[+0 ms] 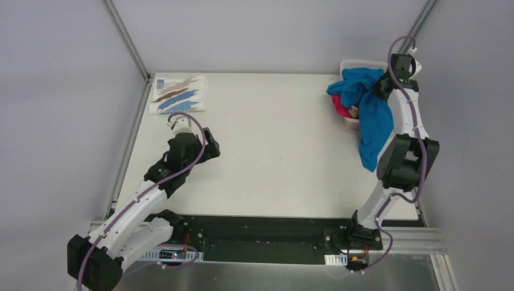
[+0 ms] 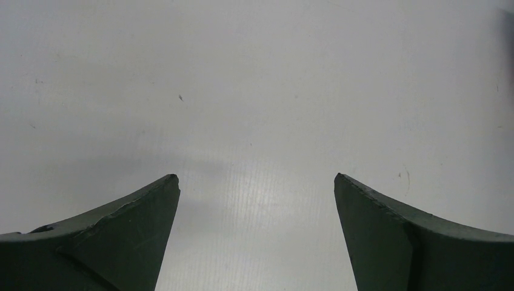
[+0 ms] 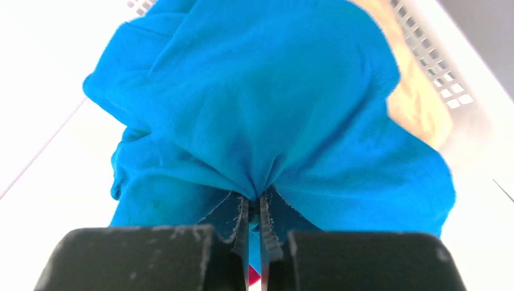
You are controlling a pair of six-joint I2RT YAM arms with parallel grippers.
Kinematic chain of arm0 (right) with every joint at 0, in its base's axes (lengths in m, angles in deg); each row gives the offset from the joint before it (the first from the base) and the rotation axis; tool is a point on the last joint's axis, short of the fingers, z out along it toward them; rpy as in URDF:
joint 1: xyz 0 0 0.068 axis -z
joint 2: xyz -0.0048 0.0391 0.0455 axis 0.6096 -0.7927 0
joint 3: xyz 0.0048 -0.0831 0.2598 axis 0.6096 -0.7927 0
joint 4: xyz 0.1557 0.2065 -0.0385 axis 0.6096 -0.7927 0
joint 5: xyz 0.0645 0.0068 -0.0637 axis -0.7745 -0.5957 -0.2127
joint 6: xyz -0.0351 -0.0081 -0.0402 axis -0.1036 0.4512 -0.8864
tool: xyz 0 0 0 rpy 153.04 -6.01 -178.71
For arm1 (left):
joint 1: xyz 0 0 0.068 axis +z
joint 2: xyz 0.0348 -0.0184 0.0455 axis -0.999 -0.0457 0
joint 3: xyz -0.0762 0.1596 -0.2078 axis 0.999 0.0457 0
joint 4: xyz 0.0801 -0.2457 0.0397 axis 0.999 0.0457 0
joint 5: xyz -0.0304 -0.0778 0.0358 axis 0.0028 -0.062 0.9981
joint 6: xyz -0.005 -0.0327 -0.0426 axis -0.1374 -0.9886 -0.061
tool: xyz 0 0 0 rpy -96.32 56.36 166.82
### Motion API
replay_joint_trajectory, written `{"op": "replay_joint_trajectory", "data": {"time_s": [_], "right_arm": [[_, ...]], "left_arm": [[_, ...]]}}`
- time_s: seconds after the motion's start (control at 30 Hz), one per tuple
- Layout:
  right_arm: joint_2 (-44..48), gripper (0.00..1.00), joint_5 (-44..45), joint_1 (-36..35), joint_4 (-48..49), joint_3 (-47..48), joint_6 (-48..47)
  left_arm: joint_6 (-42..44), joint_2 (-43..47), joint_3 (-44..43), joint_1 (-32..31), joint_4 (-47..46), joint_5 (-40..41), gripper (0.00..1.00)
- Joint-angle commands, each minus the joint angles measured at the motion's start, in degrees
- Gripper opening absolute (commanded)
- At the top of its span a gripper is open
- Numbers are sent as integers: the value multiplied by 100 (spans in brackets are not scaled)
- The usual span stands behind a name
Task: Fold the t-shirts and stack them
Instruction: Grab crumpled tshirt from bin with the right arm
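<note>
A bright blue t-shirt hangs bunched over the rim of the white mesh basket at the table's far right, one end trailing down onto the table. My right gripper is shut on a pinched fold of this blue t-shirt. Pink cloth shows under it in the basket, and beige cloth lies behind. A folded white t-shirt with brown and blue brushstrokes lies at the far left corner. My left gripper hovers open over bare table, nothing between its fingers.
The basket's mesh wall runs along the right of the right wrist view. The white table ends in a black strip at the near edge, where both arm bases sit. Metal frame posts stand at the far corners.
</note>
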Motion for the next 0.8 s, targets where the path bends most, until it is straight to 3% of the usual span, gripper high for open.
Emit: {"op": "replay_joint_trajectory", "data": {"time_s": [0.0, 0.23, 0.47, 0.67, 0.77], "right_arm": [[674, 0, 480, 14, 46, 416, -236], [1002, 0, 445, 10, 140, 1267, -288], [1501, 0, -386, 10, 848, 1942, 73], [1566, 0, -585, 10, 1174, 2619, 306], [1462, 0, -1130, 0, 1214, 3013, 487]], "left_arm": [[6, 29, 44, -38, -205, 47, 99], [14, 40, 48, -33, -244, 47, 99], [9, 51, 59, -33, -291, 52, 99], [6, 101, 61, -33, -291, -1, 99], [-3, 174, 82, -33, -289, 38, 99]]}}
